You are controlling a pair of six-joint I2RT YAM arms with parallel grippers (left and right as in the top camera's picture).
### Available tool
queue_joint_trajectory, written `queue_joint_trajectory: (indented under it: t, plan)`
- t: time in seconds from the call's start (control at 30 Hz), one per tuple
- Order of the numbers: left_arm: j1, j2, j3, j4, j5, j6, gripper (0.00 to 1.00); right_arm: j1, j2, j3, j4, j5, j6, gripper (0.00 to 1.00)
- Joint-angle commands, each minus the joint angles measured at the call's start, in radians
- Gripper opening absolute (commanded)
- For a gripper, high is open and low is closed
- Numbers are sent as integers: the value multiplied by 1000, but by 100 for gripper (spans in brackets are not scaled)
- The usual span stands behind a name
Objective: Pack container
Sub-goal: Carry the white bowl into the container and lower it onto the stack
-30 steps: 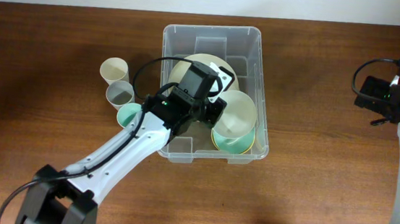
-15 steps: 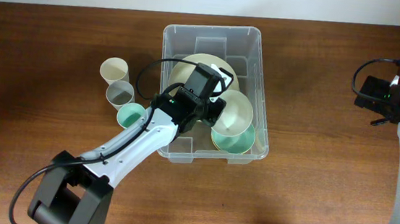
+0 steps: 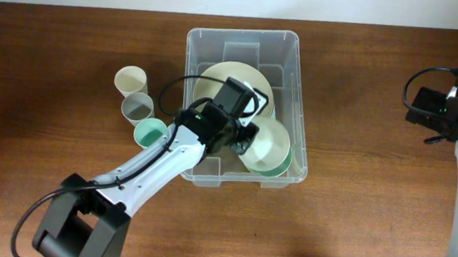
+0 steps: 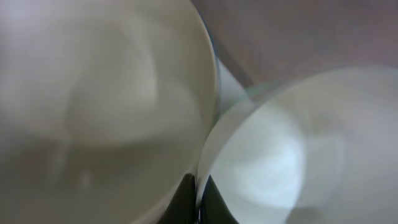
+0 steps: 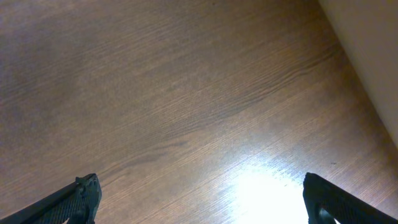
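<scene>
Well inside the container [image 3: 245, 35], the left gripper [image 4: 198, 202] pinches the rim of a cream bowl [image 4: 280, 143]; a 2nd bowl [image 4: 106, 93] crowds the jaws' left side. Right gripper [image 5: 199, 196] gapes wide, open tabletop [image 5: 186, 93] all round its jaws, well apart from the container.

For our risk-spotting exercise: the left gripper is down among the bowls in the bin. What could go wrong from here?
The left gripper sits at the small cream bowl's rim inside the container; the bowl could slip or tip. The left arm passes over the green cup; pulling back could knock it over.
</scene>
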Motion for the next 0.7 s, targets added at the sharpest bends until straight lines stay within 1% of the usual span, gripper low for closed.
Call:
queue_joint_trajectory:
  t: [0.0,0.03,0.07,0.1,0.13,0.17,0.2,0.33,0.47,0.6,0.67]
  plan:
    - [-27,2,13,-44,41,8,1,-3,3,4,1,12,1,99]
    - [-34,2,13,-59,41,8,3,-3,3,4,1,12,1,99]
    - [-41,2,13,-66,41,8,11,-3,3,4,1,12,1,99]
    - [-45,2,13,-68,41,8,38,-3,3,4,1,12,1,99]
    - [-50,2,13,-67,41,8,50,-3,3,4,1,12,1,99]
    - [-52,2,13,-65,41,8,57,-3,3,4,1,12,1,99]
    - [-53,2,13,-61,41,8,60,-3,3,4,1,12,1,99]
    - [-49,2,29,-47,40,8,61,-3,3,4,1,12,1,99]
    - [-24,-7,92,-71,27,6,58,-3,3,4,1,12,1,99]
    - [40,-34,172,-151,-115,-103,58,-3,3,4,1,12,1,99]
    - [95,-52,204,-205,-180,-158,58,-3,3,4,1,12,1,99]
